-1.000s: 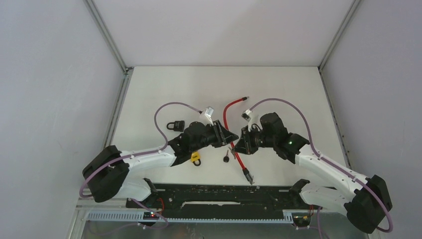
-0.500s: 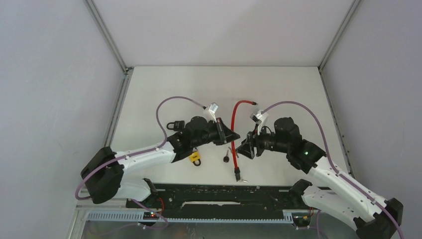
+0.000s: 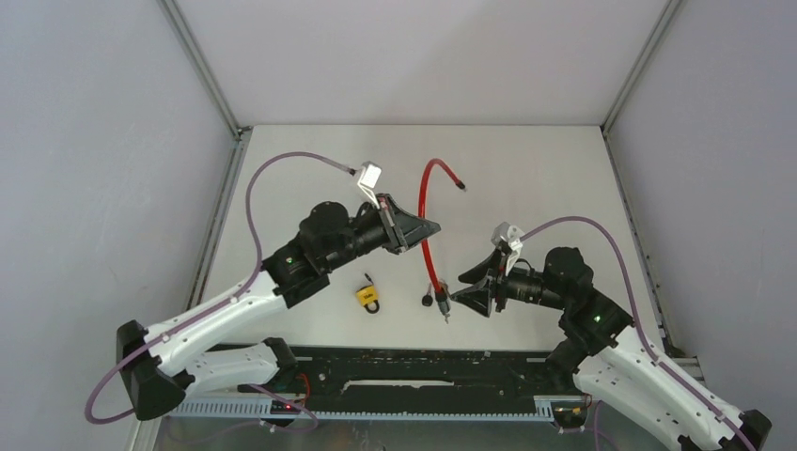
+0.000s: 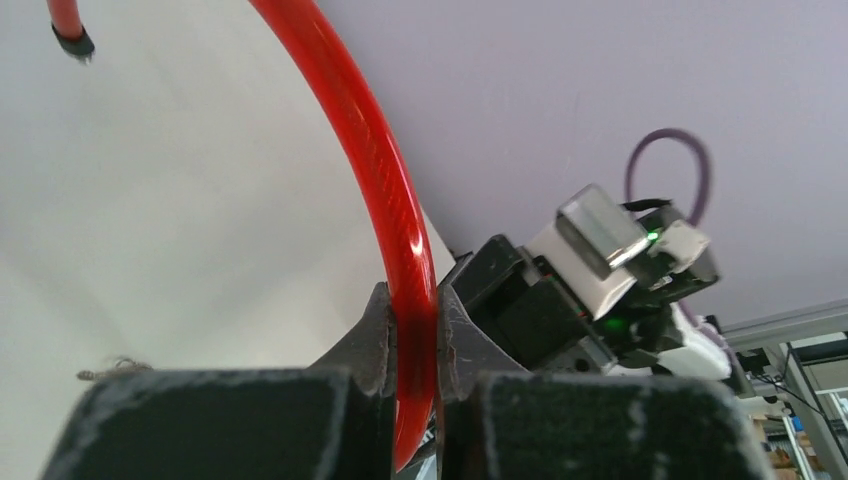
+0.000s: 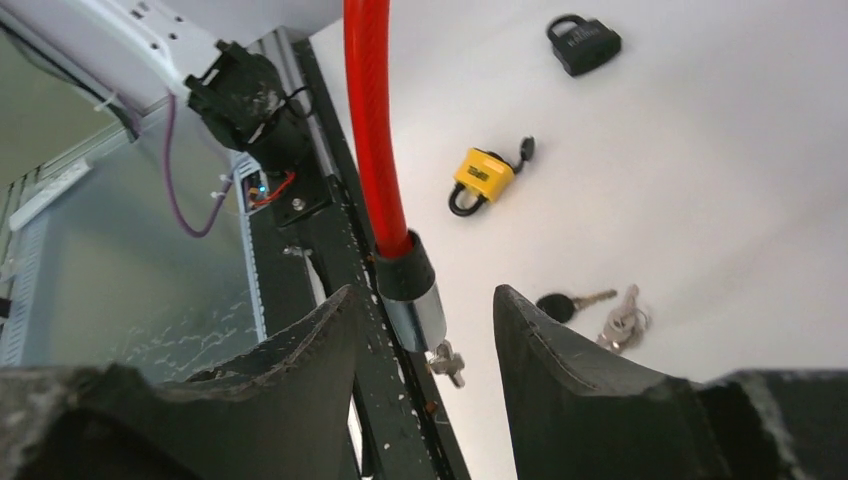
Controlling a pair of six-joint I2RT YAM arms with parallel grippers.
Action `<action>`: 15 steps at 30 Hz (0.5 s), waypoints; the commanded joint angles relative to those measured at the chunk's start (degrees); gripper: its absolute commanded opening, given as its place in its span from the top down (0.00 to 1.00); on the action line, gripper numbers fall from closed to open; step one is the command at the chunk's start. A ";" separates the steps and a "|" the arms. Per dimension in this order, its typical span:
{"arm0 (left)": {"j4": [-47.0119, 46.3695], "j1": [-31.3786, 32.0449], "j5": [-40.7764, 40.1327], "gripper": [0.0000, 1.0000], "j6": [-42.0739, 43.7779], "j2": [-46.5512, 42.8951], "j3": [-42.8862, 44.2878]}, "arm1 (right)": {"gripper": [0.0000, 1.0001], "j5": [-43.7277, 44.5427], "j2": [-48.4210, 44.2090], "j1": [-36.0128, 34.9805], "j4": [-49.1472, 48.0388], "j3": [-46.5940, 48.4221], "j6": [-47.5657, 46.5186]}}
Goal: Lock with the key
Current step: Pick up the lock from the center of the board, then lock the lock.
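A red cable lock (image 3: pixel 425 202) hangs in an arc above the table. My left gripper (image 3: pixel 429 226) is shut on its middle, and the left wrist view shows the cable (image 4: pixel 365 150) pinched between both pads. The cable's silver lock barrel (image 5: pixel 412 305) dangles low, with a small key (image 5: pixel 448 363) sticking out of its end. My right gripper (image 5: pixel 422 296) is open, its fingers on either side of the barrel and not touching it. In the top view, that gripper (image 3: pixel 460 295) sits just right of the key (image 3: pixel 447 317). The cable's free end (image 3: pixel 461 186) points to the near right.
A yellow padlock (image 3: pixel 368 297) lies near the front, a black-headed key (image 3: pixel 428 300) to its right. The right wrist view also shows a bunch of keys (image 5: pixel 622 323) and a black padlock (image 5: pixel 583 43). The black base rail (image 3: pixel 414 368) runs along the near edge.
My left gripper closed on the cable, then lifted it up and back. My right gripper let go of the cable, opened and rose, beside the barrel.
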State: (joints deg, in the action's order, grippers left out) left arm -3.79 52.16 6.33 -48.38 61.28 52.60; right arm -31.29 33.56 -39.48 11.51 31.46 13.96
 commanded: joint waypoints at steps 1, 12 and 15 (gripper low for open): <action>-0.88 0.13 -2.88 1.00 3.12 -4.79 4.85 | 0.47 -3.36 -1.48 -2.32 -10.63 -2.65 0.03; -0.48 0.18 -3.25 1.00 2.64 -8.92 5.85 | 0.48 4.80 3.29 -13.56 -25.51 -7.52 -4.17; -0.43 0.13 -3.45 1.00 2.50 -9.67 5.85 | 0.48 8.41 4.89 -15.41 -27.17 -7.83 -5.86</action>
State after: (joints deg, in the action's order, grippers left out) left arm -0.08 52.16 3.60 -46.89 54.15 54.08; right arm -28.80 36.88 -52.80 -8.32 24.08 11.33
